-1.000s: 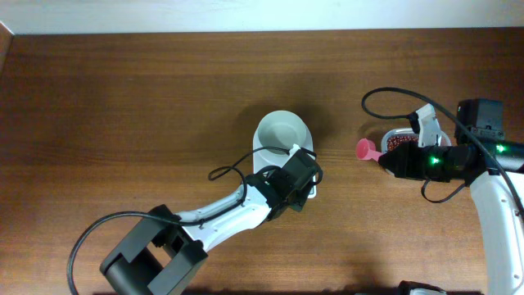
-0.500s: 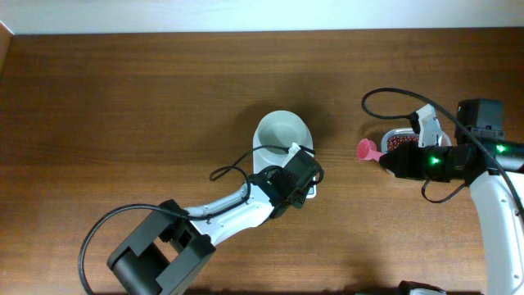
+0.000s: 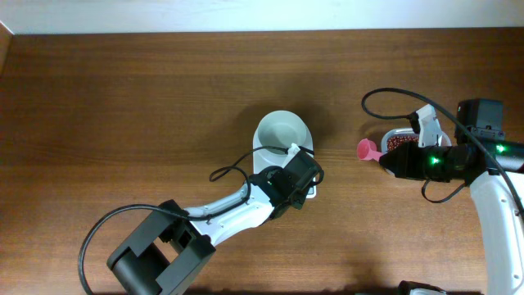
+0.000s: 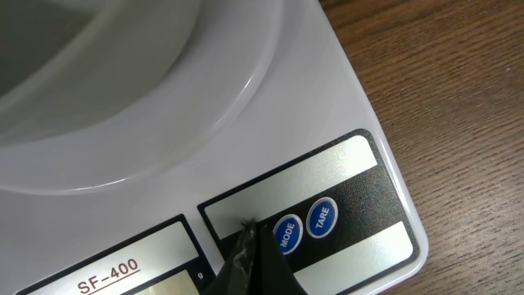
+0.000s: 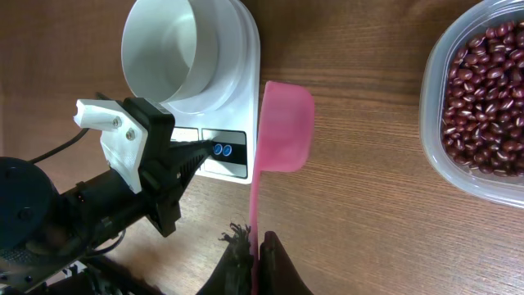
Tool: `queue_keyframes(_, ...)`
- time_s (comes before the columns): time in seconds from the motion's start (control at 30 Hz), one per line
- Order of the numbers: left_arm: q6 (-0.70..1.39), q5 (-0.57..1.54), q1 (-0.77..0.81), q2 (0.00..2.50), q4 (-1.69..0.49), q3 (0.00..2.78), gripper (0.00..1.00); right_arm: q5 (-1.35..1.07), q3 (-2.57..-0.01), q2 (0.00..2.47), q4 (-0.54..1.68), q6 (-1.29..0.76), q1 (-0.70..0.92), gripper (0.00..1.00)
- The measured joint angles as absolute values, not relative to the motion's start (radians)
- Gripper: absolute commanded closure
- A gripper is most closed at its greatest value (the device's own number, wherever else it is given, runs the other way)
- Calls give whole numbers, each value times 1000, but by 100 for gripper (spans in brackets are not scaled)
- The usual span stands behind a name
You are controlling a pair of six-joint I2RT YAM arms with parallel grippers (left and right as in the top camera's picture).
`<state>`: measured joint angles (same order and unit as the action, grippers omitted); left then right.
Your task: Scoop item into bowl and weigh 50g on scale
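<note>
- The beans (image 5: 483,90) all lay in the clear tub (image 5: 431,123) at the right of the bench (image 3: 123,98). None showed in the bowl, on the scale or in the scoop.
- The bowl (image 5: 176,49) stood upright and empty on the scale (image 4: 327,123). Setting it there looked done; I judged that all the scooping and weighing was left.
- Your left pincer (image 4: 250,246) had its tips together with nothing between them. It pointed down at the scale's button strip, just beside the MODE button (image 4: 287,232), with TARE (image 4: 323,218) next along.
- Whether the tip touched the panel could not be told, and no reading showed. My guess was that you were switching on or zeroing the scale.
- Your right pincer (image 5: 254,254) was clamped on the handle of the pink scoop (image 5: 286,127). It held the scoop over bare wood between the scale and the tub, with its cup near the scale's right edge.
- The wood between the scale and the tub was open, so you had an unblocked lane for carrying.
- The tub's raised rim was the edge the scoop had to clear on the way in and out.
- Your left arm lay across the front of the scale, leaving the bowl's right and far sides open for tipping.
- A cable (image 3: 385,94) looped above the tub's far side, and the bench's far edge lay well apart from the bowl.
</note>
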<state>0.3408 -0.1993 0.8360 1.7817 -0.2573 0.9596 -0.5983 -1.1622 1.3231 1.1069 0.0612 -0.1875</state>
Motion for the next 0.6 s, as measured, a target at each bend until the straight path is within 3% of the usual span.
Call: queue_keyframes(0.6,364,-221,840,1782,-268,960,100,-598,-1162,1323,1107,61,-187,96)
